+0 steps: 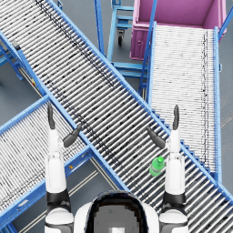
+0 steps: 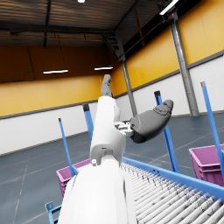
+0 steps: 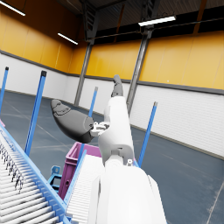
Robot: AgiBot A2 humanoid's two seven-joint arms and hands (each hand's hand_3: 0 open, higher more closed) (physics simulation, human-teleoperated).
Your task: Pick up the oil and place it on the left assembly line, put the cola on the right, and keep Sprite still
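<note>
One small green plastic bottle (image 1: 157, 166) with a green cap on show, apparently upright on the grey rollers of the wide blue-framed diagonal conveyor (image 1: 100, 100), just beside the inner edge of the white right forearm (image 1: 174, 175); touching or not, impossible to tell. By colour most likely the Sprite, to be left alone. No oil or cola anywhere in the head view, so nothing yet to pick. Dark left hand (image 1: 53, 136) raised over the conveyor's near-left edge, fingers spread wide, gripping nothing; dark right hand (image 1: 173, 139) likewise wide open and empty, poised over the rollers just beyond the bottle. Biggest risk: knocking that bottle with the right forearm or elbow, given such closeness, with any inward swing or drop of the arm likely to tip it and break the keep-still part. Once toppled, probably off and rolling, being round and light-looking on free rollers. Second risk: mistaking it for a target and grabbing it, with no other bottle around for comparison. Further ahead, a mix-up of sides: narrower left roller line (image 1: 22, 150) meant for oil, narrower right roller line (image 1: 182, 82) for cola, the latter ending by a pink plastic bin (image 1: 182, 11). Safest course, as a judgement: raise the right arm straight up and clear before any reach, and hold off until oil or cola in view
</note>
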